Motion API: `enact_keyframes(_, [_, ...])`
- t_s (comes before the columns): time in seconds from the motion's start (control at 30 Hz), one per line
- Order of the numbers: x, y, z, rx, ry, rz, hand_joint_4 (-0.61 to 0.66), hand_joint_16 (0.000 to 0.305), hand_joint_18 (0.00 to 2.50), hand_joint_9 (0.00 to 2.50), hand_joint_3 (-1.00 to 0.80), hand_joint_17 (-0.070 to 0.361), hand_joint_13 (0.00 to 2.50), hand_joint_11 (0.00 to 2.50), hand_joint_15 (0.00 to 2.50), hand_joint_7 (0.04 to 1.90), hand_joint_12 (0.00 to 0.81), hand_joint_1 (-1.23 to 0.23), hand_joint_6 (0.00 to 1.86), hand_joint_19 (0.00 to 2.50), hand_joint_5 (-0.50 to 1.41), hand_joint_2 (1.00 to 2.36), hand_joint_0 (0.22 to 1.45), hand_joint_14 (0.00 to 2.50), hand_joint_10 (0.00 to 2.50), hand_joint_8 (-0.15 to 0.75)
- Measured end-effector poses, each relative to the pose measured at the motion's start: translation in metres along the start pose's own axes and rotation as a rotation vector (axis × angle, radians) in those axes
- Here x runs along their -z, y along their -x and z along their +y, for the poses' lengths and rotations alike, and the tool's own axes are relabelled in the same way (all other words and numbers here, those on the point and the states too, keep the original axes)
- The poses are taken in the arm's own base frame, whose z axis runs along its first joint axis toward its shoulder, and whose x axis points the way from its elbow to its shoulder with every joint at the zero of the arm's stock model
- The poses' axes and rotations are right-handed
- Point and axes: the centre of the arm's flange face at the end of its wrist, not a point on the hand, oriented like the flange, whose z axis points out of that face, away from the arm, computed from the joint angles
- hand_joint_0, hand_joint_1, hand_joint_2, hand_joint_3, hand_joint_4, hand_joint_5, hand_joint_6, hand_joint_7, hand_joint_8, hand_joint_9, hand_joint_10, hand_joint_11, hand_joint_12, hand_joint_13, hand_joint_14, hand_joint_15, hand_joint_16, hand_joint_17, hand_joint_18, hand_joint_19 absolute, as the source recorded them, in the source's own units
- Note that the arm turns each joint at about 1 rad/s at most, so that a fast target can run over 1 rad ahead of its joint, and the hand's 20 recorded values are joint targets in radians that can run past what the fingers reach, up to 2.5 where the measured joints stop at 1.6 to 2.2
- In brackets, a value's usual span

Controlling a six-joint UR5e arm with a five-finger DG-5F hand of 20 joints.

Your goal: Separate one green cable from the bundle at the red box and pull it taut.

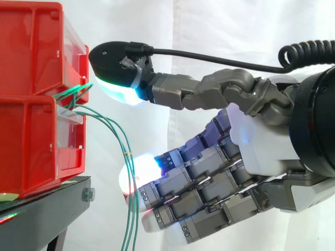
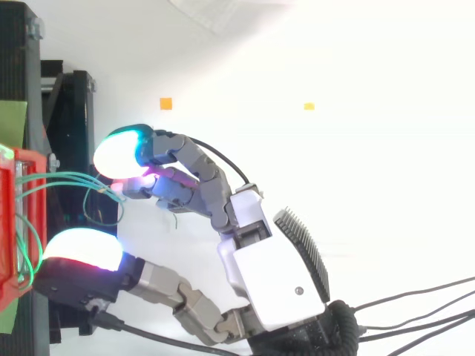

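Left of frame, green cables (image 1: 129,225) leave the red bins (image 1: 31,151) and hang down lower centre. We see the hand (image 1: 261,151) right of them, spread wide, nothing clamped; a lower fingertip (image 1: 138,170) sits against the bundle.

Robot hand (image 1: 261,151) open, fingertips (image 1: 140,172) nr green cables (image 1: 127,157), hanging fr red bins (image 1: 31,146)

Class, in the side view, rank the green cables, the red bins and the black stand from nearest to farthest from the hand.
1. Green cables: hanging across the lower pads of the hand.
2. Red bins: left, just beyond the upper pad.
3. Black stand: lower left, under the bins.
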Motion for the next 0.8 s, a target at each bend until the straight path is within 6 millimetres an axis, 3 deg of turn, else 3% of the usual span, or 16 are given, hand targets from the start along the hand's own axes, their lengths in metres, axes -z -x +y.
enact_keyframes(0.2, [0.0, 0.001, -0.006, -0.006, -0.009, 0.0, 0.46, 0.079, 0.67, 0.83, -0.5, 0.178, 0.63, 0.49, 0.48, 1.03, 0.451, -0.61, 0.5, 0.55, -0.06, 1.0, 0.38, 0.02, 0.01, 0.366])
enact_keyframes(0.57, [-0.003, 0.002, -0.017, 0.0, -0.006, -0.003, 0.39, 0.078, 0.66, 0.85, -0.5, 0.176, 0.63, 0.52, 0.49, 0.87, 0.447, -0.63, 0.5, 0.56, -0.09, 1.0, 0.38, 0.02, 0.02, 0.364])
enact_keyframes(0.8, [-0.006, 0.003, -0.006, 0.022, 0.039, -0.008, 0.4, 0.078, 0.66, 0.85, -0.5, 0.175, 0.62, 0.52, 0.48, 0.87, 0.445, -0.66, 0.5, 0.56, -0.09, 1.0, 0.39, 0.02, 0.02, 0.361])
